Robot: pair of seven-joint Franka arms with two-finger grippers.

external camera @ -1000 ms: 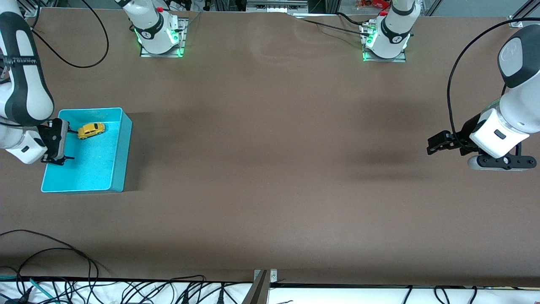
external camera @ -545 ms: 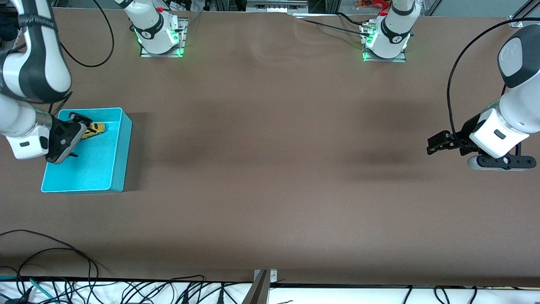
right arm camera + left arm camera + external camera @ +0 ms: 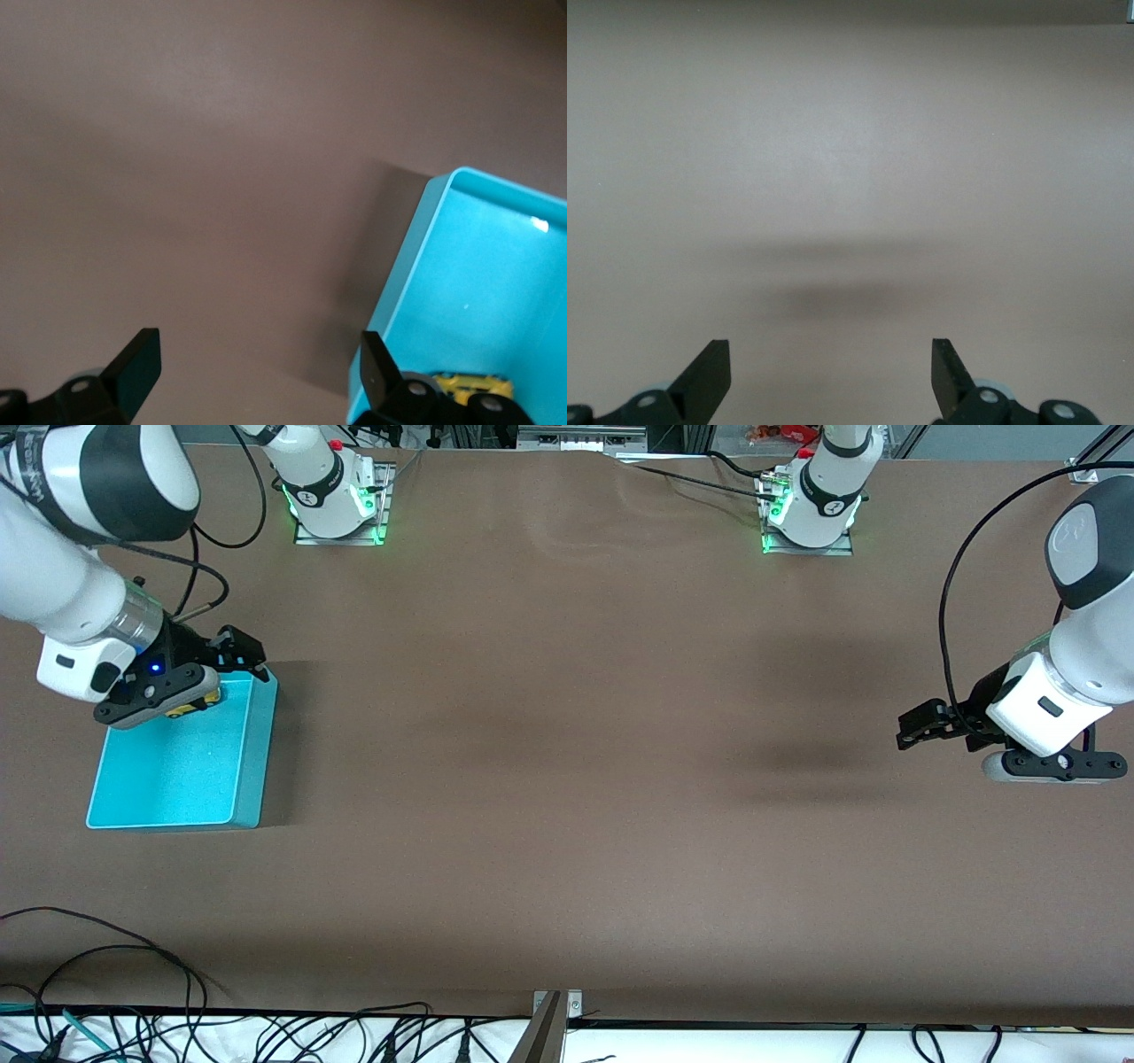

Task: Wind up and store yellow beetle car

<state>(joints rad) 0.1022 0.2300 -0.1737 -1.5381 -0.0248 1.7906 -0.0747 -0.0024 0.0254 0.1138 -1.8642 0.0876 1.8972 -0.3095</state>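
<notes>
Car (image 3: 469, 383), glossy yellow, rounded, lies in smooth turquoise bin (image 3: 252, 762); right tool (image 3: 239, 657) and left tool (image 3: 917, 724) gape empty.

Yellow beetle car (image 3: 469, 383), turquoise bin (image 3: 190, 779), brown table (image 3: 576, 779)

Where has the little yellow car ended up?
The yellow beetle car lies inside the turquoise bin at the right arm's end of the table, mostly hidden beneath the right gripper.

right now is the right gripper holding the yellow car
No, the right gripper has its jaws wide apart with nothing between them, and the yellow car lies in the turquoise bin.
</notes>
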